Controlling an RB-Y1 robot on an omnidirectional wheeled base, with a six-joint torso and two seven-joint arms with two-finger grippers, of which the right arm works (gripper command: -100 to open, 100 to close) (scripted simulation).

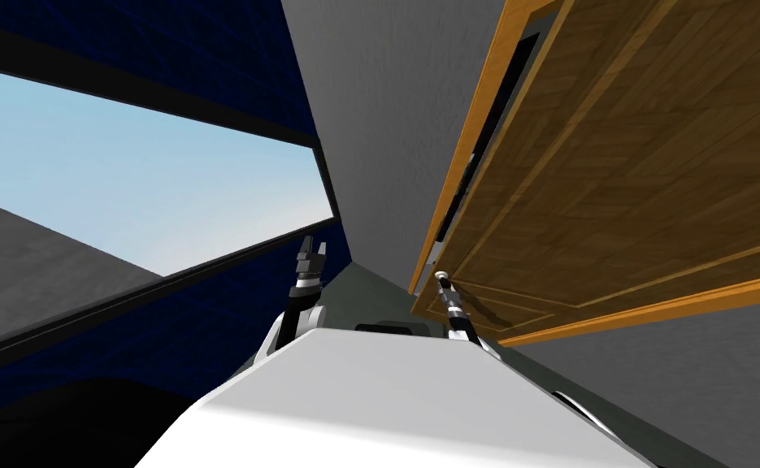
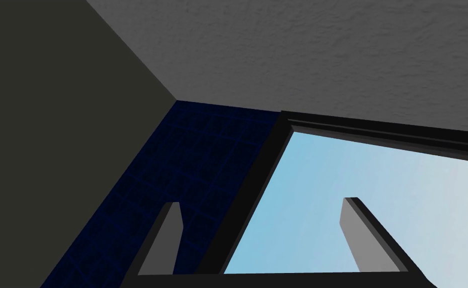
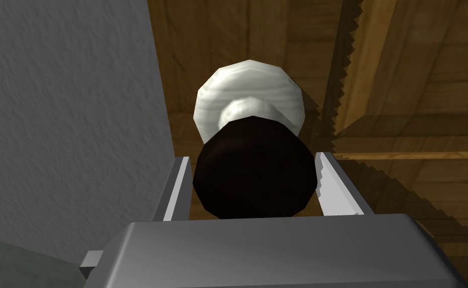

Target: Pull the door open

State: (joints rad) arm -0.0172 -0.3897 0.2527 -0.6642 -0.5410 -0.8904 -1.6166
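At the edge of the wooden door (image 1: 630, 162), beside the grey wall (image 3: 67, 100), the dark knob (image 3: 253, 175) is squeezed by the right hand (image 3: 252, 157), with its stem pointed straight back along the hand.

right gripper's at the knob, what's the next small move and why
Probably a short pull straight back with the right gripper: its fingers look pressed on both sides of the dark knob, and the wooden door looks barely ajar. The left gripper hangs open, idle.
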